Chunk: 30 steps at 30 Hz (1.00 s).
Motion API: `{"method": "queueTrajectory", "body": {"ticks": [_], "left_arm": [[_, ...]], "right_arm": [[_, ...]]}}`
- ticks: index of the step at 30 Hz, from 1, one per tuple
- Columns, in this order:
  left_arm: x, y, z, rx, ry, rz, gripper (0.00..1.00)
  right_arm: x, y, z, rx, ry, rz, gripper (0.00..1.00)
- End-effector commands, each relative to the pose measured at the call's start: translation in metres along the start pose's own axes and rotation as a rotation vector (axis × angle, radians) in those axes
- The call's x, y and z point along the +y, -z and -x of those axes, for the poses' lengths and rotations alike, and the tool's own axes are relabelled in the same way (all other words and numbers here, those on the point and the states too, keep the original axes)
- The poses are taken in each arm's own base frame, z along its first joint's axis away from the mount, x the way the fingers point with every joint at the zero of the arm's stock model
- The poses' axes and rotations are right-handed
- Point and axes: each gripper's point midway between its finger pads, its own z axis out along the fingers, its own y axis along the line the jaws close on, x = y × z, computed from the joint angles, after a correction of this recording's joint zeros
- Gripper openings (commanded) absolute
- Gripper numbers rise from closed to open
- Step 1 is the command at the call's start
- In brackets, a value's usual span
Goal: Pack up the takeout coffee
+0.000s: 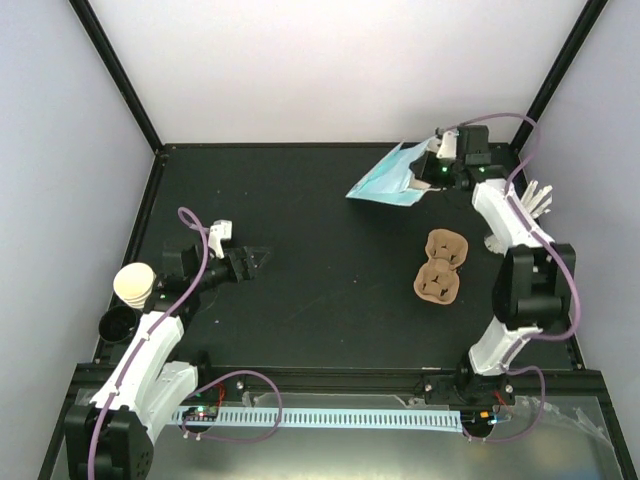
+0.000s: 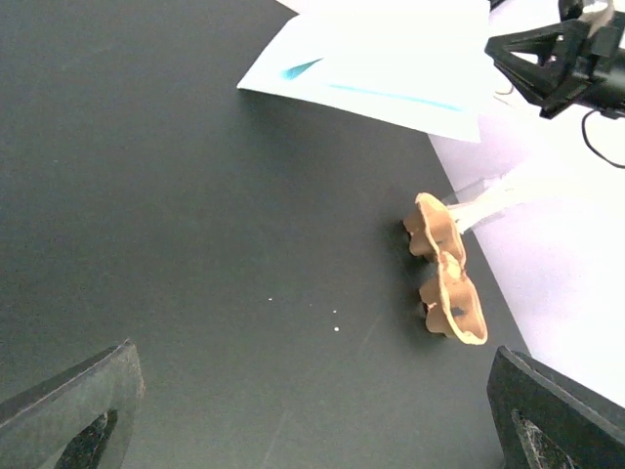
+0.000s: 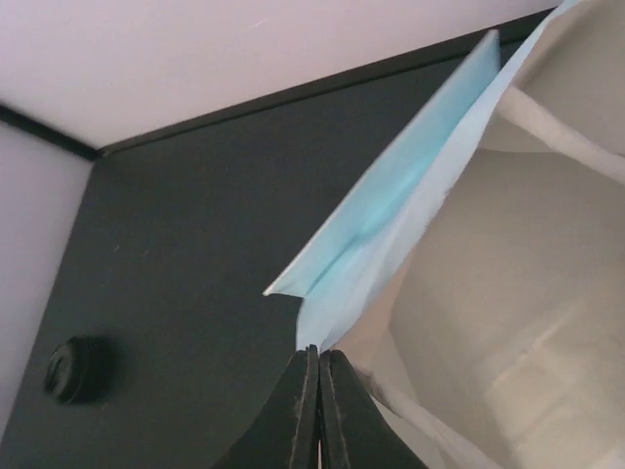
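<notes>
The brown pulp cup carrier [image 1: 443, 265] lies on the black table right of centre, and the left wrist view shows the carrier [image 2: 447, 283] at a slant. A stack of cream paper cups stands at the table's left edge with a black round lid [image 1: 118, 323] beside it. My left gripper [image 1: 252, 262] hovers open over the left half of the table; nothing lies between its fingers [image 2: 68, 410]. My right gripper [image 1: 432, 172] is at the back right. Its fingertips [image 3: 317, 354] are pressed together on the rim of the light-blue paper bag [image 3: 391, 215].
The light-blue bag [image 1: 385, 180] lies on its side at the back right, mouth toward the right arm. A clear glass of white sticks [image 1: 530, 205] stands by the right wall, behind the right arm. White walls close in three sides.
</notes>
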Motion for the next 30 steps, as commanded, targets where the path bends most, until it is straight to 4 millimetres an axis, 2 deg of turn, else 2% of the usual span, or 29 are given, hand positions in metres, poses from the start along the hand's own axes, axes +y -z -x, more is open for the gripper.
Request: {"method": "queueTrajectory", "body": {"ticks": [1, 4, 7, 13, 16, 19, 21, 24, 26, 28, 30], "left_arm": [[-0.037, 0.000, 0.015, -0.002, -0.055, -0.115, 0.99], [-0.053, -0.004, 0.010, 0.033, -0.088, -0.141, 0.99], [-0.064, -0.007, 0.006, 0.043, -0.116, -0.140, 0.99], [-0.082, -0.015, -0.007, 0.067, -0.169, -0.145, 0.99], [-0.086, -0.019, -0.015, 0.093, -0.188, -0.135, 0.99], [-0.090, -0.023, -0.023, 0.115, -0.211, -0.126, 0.99], [-0.092, -0.027, -0.029, 0.131, -0.227, -0.111, 0.99], [-0.095, -0.033, -0.040, 0.162, -0.269, -0.072, 0.99], [-0.094, -0.038, -0.044, 0.167, -0.308, -0.022, 0.99], [-0.099, -0.044, -0.051, 0.182, -0.359, 0.011, 0.99], [-0.103, -0.051, -0.056, 0.191, -0.417, 0.045, 0.99]], "right_arm": [[0.056, 0.020, -0.033, 0.007, 0.074, 0.093, 0.05], [0.080, 0.030, -0.065, 0.022, 0.088, 0.100, 0.05], [0.095, 0.039, -0.105, 0.023, 0.071, 0.115, 0.05], [0.110, 0.057, -0.188, 0.062, 0.046, 0.146, 0.05], [0.118, 0.064, -0.223, 0.109, 0.064, 0.186, 0.06], [0.123, 0.070, -0.251, 0.177, 0.091, 0.219, 0.11], [0.125, 0.074, -0.262, 0.219, 0.097, 0.244, 0.18], [0.119, 0.081, -0.265, 0.231, 0.121, 0.216, 0.38], [0.109, 0.086, -0.257, 0.191, 0.132, 0.149, 0.46], [0.088, 0.091, -0.245, 0.131, 0.132, 0.027, 0.55], [0.076, 0.098, -0.232, 0.082, 0.140, -0.047, 0.55]]}}
